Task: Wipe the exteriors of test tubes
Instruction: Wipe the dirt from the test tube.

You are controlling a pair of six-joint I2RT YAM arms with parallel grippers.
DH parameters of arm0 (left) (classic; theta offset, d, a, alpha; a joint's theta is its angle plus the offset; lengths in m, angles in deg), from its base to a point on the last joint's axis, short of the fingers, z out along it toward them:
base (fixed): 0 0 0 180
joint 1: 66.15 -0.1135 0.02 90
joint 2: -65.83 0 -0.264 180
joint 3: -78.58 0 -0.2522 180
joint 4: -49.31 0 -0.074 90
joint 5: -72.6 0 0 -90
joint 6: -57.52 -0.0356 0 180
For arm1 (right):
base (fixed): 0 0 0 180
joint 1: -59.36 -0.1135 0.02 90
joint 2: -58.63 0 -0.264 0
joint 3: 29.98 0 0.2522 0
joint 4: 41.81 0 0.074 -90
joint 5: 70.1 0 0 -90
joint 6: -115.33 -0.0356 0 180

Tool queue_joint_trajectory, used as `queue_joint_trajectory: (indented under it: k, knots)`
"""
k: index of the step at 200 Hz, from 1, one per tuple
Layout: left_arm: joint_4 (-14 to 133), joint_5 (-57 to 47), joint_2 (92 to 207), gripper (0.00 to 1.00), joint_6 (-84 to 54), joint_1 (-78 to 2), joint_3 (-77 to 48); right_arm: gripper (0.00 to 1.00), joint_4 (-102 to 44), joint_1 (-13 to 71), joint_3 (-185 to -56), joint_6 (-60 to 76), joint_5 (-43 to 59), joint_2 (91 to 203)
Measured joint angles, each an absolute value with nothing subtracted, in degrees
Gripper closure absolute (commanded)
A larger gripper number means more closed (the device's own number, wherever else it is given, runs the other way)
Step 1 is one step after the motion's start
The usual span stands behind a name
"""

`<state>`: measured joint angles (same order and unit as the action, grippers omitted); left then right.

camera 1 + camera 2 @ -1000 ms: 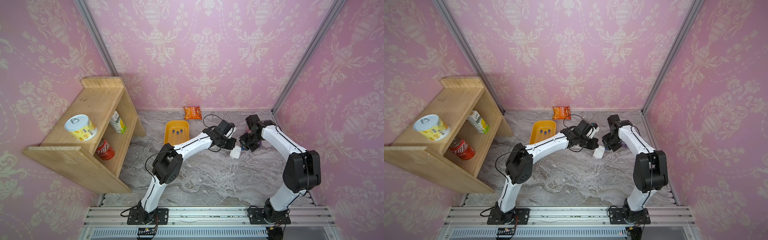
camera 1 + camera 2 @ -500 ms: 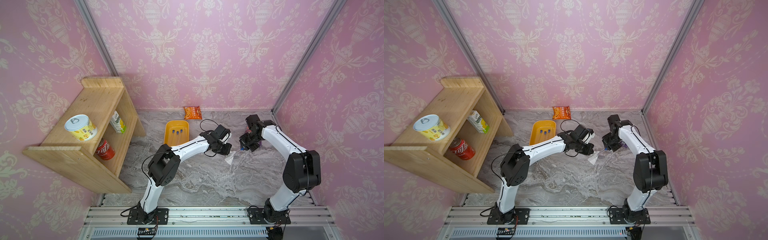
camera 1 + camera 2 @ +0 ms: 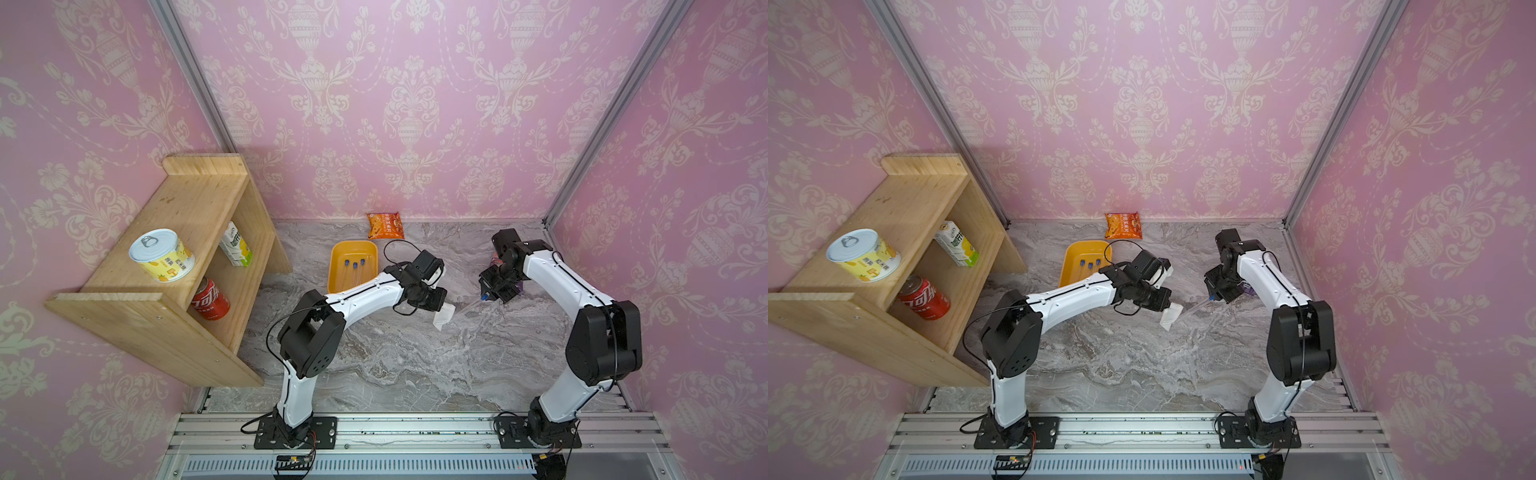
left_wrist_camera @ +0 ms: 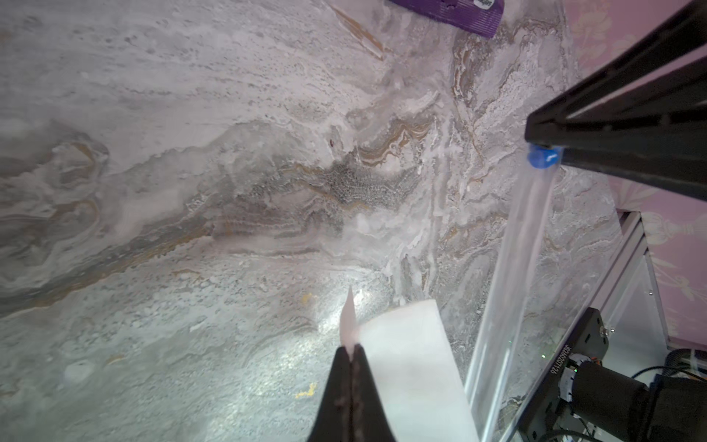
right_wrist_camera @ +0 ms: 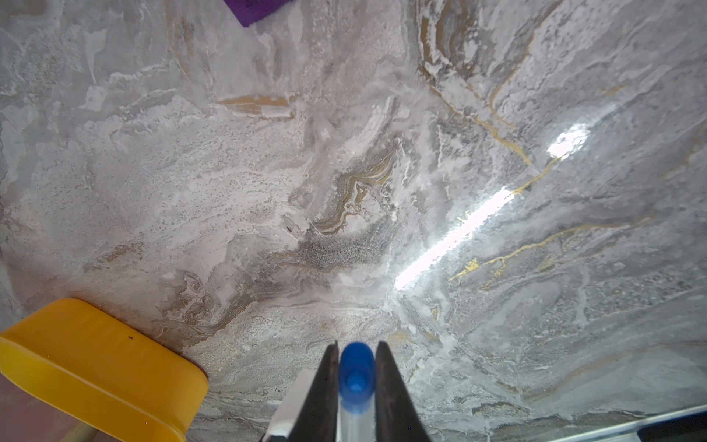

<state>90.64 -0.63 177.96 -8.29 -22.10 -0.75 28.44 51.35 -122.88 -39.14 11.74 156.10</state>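
In both top views the right tool [image 3: 489, 293] is clamped on the blue-capped end of a test tube [image 3: 468, 308]. The tube slants toward the lower left, above the grey marbled surface [image 3: 415, 365]. The right wrist view shows the cap squeezed between that tool's two sides. The left tool [image 3: 440, 306] is pressed together on a white wipe [image 3: 442, 318], which hangs just beside the tube's free end. Whether wipe and tube touch cannot be told. Three more tubes [image 3: 355, 268] lie in the yellow tray [image 3: 354, 244] at upper middle, just behind the left arm.

The broad lower middle of the surface, between the arms and the front rail [image 3: 415, 424], lies open. The right arm works close to the right wall, with a purple packet [image 4: 451, 9] near it. A wooden shelf [image 3: 187, 232] closes the left edge, and a snack packet [image 3: 385, 224] sits against the back wall.

Compared with a second ago, the left tool and wipe have drawn back toward the left of the frame, away from the capped end. The right tool has barely shifted.
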Motion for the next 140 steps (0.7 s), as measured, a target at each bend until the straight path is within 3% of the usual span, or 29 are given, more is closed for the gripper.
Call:
queue_joint_trajectory:
  k: [55,94,140]
  knots:
    - [93.4,-4.1,172.3,1.0,-9.3,-22.1,1.2,0.9,28.4,51.4,-122.9,-39.1,11.8,156.1]
    - [91.4,0.4,166.7,1.0,-6.4,-21.3,4.8,0.9,28.4,51.5,-122.9,-39.1,11.8,156.4]
    - [86.6,6.0,168.7,1.0,-2.0,-18.6,5.7,0.9,28.2,51.5,-122.9,-39.1,11.8,156.8]
